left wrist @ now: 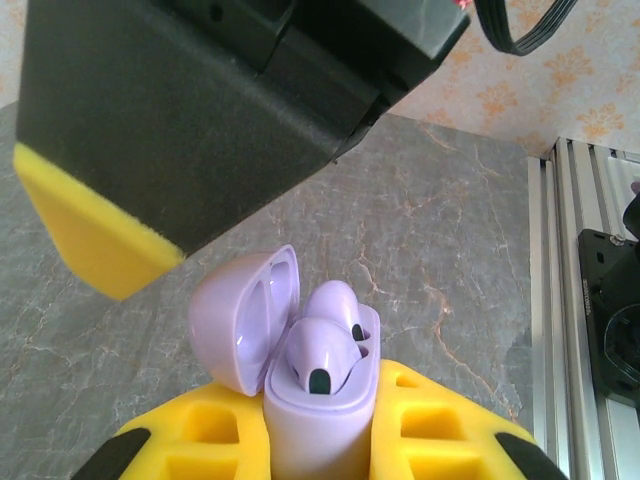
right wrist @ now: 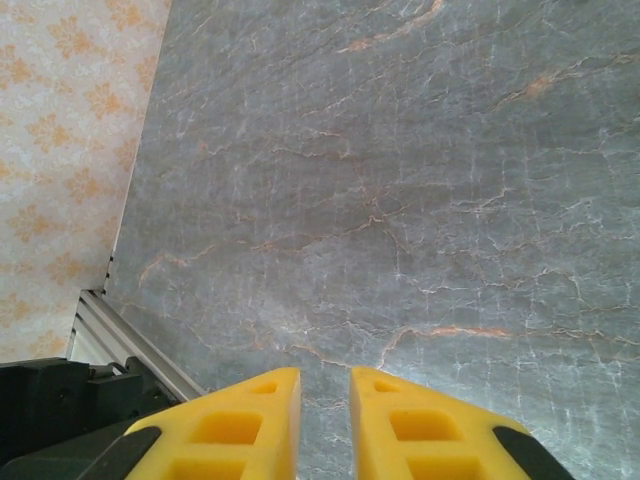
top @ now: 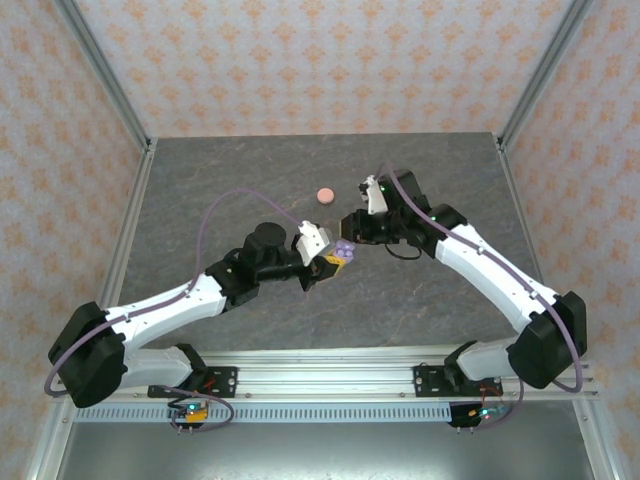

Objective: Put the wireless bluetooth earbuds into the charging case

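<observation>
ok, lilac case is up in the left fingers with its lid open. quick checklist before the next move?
1. Lilac case clamped between the left fingers: ok.
2. Lid swung open to the side: ok.
3. Two lilac earbuds sitting in the case: ok. Fully seated: cannot tell.
4. Right fingers nearly together with nothing between them: ok.
5. Right fingers hanging above the case, apart from lid and earbuds, as the left wrist view shows: ok.
6. Salmon-pink case lying farther back on the table, open or filled: cannot tell.
</observation>
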`<state>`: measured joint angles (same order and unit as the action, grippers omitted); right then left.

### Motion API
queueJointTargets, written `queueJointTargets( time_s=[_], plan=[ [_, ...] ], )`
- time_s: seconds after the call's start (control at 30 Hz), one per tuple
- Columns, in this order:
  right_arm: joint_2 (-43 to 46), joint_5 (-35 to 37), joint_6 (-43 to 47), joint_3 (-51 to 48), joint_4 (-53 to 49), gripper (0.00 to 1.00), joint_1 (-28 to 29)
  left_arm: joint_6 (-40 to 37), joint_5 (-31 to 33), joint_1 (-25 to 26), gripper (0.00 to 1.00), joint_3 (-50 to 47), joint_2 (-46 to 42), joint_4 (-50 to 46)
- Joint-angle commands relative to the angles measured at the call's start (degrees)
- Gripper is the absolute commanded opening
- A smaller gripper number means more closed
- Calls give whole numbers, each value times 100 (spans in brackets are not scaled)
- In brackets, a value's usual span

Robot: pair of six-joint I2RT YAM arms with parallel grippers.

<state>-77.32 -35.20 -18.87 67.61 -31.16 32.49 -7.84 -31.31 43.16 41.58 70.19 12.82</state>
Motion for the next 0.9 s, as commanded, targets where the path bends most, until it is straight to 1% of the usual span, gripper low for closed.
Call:
queueJointTargets(
  time_s=[0.0,0.3,0.87],
  plan=[
    [-88,-279,-5,199,-193,21,27,-157,-95,52,7,196,-103,-95],
    [-149,-561,121,147,-327,20,32,-33,169,52,7,323,41,-169],
    [-108,-550,343,69,-638,20,118,595,923,18,8,499,303,-121]
  ],
)
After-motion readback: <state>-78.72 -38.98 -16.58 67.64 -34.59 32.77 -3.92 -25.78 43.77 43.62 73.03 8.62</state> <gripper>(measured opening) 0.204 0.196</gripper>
